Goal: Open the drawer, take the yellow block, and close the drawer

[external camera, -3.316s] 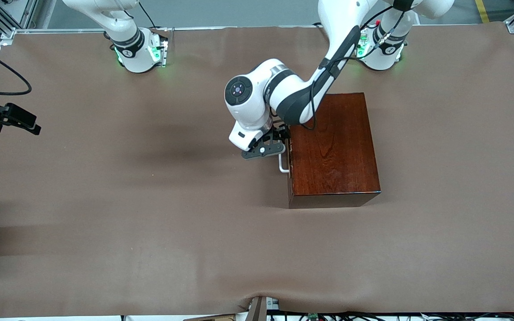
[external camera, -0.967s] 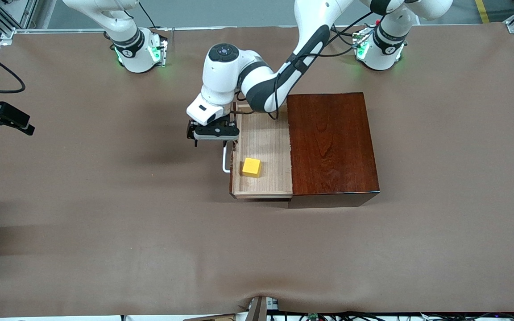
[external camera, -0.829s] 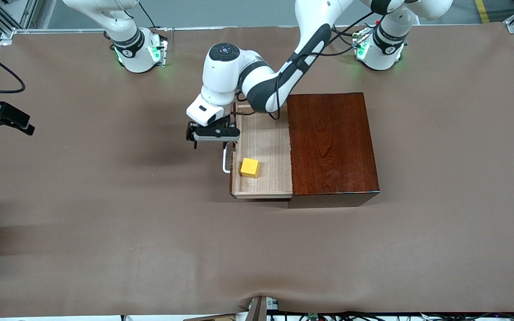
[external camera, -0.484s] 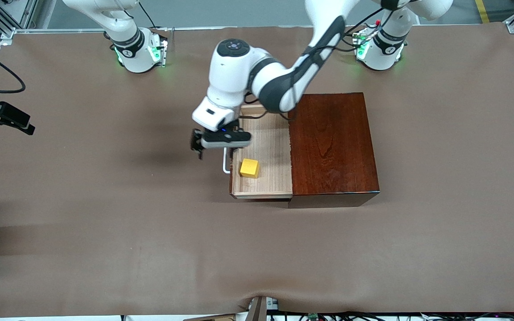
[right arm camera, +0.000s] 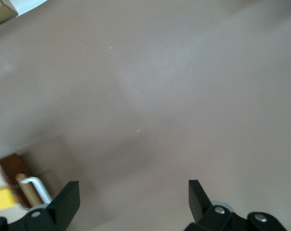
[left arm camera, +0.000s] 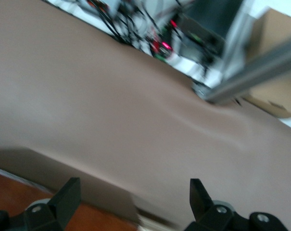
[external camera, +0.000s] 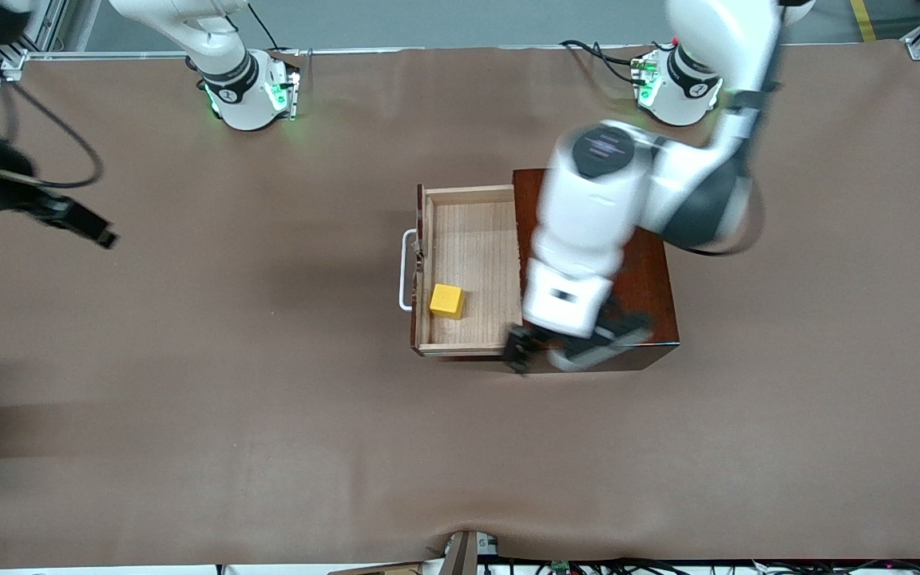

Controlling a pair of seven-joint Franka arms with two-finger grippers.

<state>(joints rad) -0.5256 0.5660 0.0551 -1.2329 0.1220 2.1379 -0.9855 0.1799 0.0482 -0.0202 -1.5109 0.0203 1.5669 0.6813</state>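
Observation:
The drawer (external camera: 472, 239) stands pulled out of the mahogany box (external camera: 658, 295), with its white handle (external camera: 406, 271) toward the right arm's end. The yellow block (external camera: 446, 301) lies in the drawer, near its front and nearer the front camera. My left gripper (external camera: 576, 350) is open and empty in the air over the box's near edge; its wrist view (left arm camera: 133, 202) shows the box top (left arm camera: 10, 197) below. My right gripper (external camera: 85, 226) is open and empty at the right arm's end of the table. Its wrist view (right arm camera: 133, 202) catches the block (right arm camera: 1, 198) and handle (right arm camera: 37, 187).
Brown cloth (external camera: 268, 415) covers the whole table. The left arm's large white wrist (external camera: 588, 208) hangs over the box top and hides much of it. Cables and a metal frame (left arm camera: 251, 77) run along the table's near edge.
The drawer was pulled open by the left gripper. That gripper has since let go of the handle, risen and swung over the box. The right gripper has shifted slightly toward the table's middle.

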